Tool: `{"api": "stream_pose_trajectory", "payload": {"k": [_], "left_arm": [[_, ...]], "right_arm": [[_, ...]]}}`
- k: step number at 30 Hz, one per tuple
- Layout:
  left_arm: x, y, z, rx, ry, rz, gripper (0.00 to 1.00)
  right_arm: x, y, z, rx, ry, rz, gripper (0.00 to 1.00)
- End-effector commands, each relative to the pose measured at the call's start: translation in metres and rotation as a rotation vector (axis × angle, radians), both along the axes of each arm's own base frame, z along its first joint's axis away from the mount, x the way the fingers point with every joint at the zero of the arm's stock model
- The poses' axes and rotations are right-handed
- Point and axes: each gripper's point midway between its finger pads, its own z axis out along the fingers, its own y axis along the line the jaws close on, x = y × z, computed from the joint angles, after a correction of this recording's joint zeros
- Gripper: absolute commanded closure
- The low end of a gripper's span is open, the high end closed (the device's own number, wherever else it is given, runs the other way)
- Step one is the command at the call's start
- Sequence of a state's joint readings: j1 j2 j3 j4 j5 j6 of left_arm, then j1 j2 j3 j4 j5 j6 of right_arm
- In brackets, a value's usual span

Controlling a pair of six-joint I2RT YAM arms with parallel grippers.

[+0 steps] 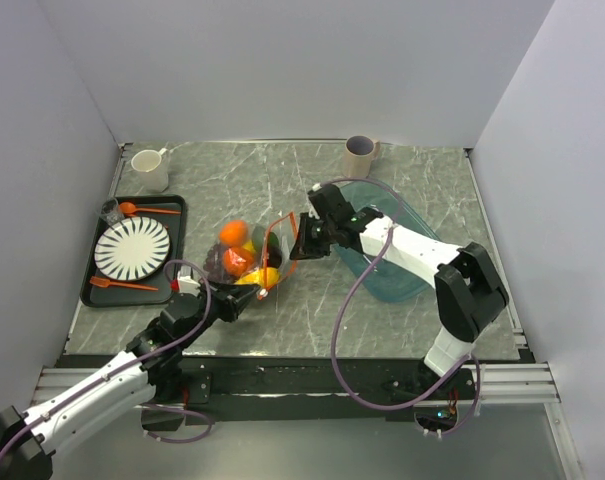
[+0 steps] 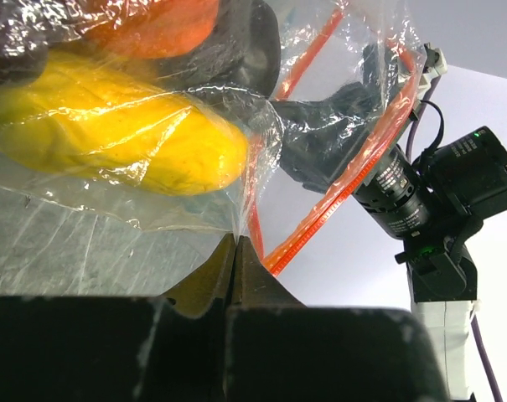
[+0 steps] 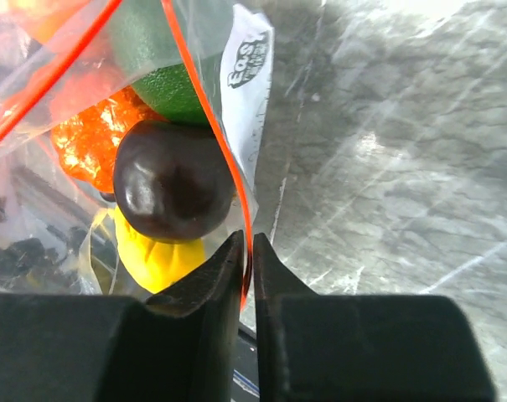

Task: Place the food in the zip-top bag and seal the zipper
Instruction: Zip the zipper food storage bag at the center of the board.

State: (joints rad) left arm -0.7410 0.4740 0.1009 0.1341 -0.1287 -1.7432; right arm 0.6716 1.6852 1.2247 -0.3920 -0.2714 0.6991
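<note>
Crinkly plastic of the zip-top bag is pinched by the shut left gripper; the right gripper, nearly closed around the zipper, might slip off.

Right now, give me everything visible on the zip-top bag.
The zip-top bag is clear, crinkly plastic with an orange-red zipper along its mouth and a white printed label near one edge. It sits mid-table, holding toy food: yellow, orange, green and dark pieces. The left gripper pinches its film shut; the right gripper has its fingers close on either side of the zipper edge.
</note>
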Motion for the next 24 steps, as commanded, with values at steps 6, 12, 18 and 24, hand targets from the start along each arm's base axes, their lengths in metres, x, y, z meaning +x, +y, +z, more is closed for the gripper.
{"api": "stream_pose_trajectory", "payload": {"k": [6,12,18,24], "left_arm": [[-0.003,-0.003,0.012,-0.018,-0.054,-0.028,0.99],[-0.004,-0.005,0.012,-0.013,-0.055,-0.040,0.99],[-0.004,-0.006,0.012,-0.003,-0.058,-0.045,0.99],[-0.003,-0.006,0.012,-0.002,-0.062,-0.043,0.99]], "right_arm": [[0.016,-0.034,0.055,0.006,-0.115,-0.115,0.41],[0.009,-0.053,0.062,0.005,-0.131,-0.175,0.25],[-0.014,-0.053,0.062,0.079,-0.069,-0.197,0.29],[-0.049,-0.016,0.080,0.328,-0.019,-0.133,0.35]]}}
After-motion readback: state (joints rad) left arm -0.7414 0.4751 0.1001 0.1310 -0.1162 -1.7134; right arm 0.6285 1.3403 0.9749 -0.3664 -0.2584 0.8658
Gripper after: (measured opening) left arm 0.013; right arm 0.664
